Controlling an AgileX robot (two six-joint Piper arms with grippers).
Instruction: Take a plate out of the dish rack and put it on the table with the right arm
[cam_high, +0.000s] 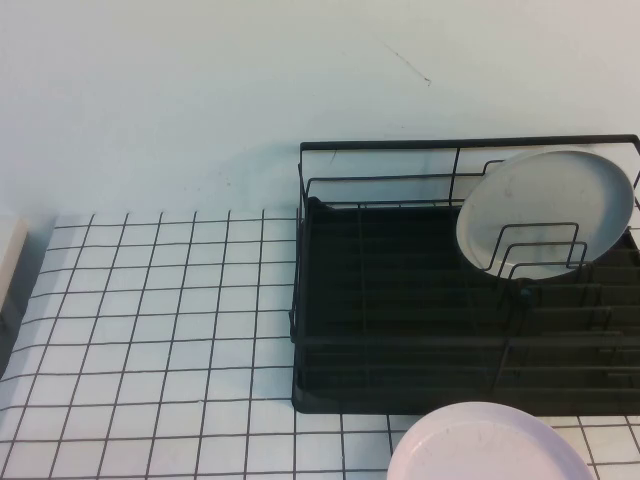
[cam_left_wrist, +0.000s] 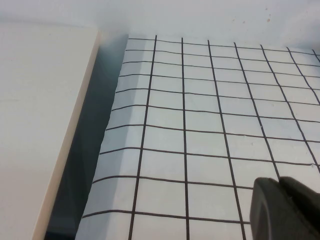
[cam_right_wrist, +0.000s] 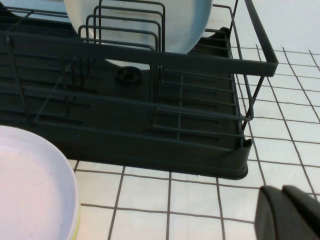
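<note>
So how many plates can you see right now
2. The pale grey-blue plate stands on edge among the dividers at the dish rack's far right end. The pinkish-white plate lies on the table just in front of the rack. None looks hidden.

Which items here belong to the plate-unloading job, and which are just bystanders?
Job:
- plate, leaning upright in the dish rack
- table
- right gripper, shut, low over the table in front of the rack

Bystanders:
- pinkish-white plate in front of the rack
- left gripper, over bare grid
</note>
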